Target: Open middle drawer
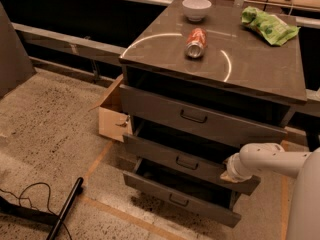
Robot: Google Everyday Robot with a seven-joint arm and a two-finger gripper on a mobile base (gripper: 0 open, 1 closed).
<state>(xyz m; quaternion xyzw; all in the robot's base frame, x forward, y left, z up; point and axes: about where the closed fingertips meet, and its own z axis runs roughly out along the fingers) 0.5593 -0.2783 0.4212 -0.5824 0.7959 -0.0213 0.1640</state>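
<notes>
The grey cabinet has three drawers, all standing pulled out a little. The middle drawer (165,153) has a narrow front and a small dark wire handle (186,162). My white arm reaches in from the right. The gripper (230,173) is at the right end of the middle drawer's front, pressed against its top edge. Its fingertips are hidden against the drawer. The taller top drawer (200,117) is above it and the lowest drawer (175,198) sticks out furthest below it.
On the cabinet top (260,64) lie a red can (195,42), a white bowl (196,8) and a green bag (269,25). An open cardboard box (112,118) stands left of the cabinet. A black pole (65,209) and cable lie on the floor.
</notes>
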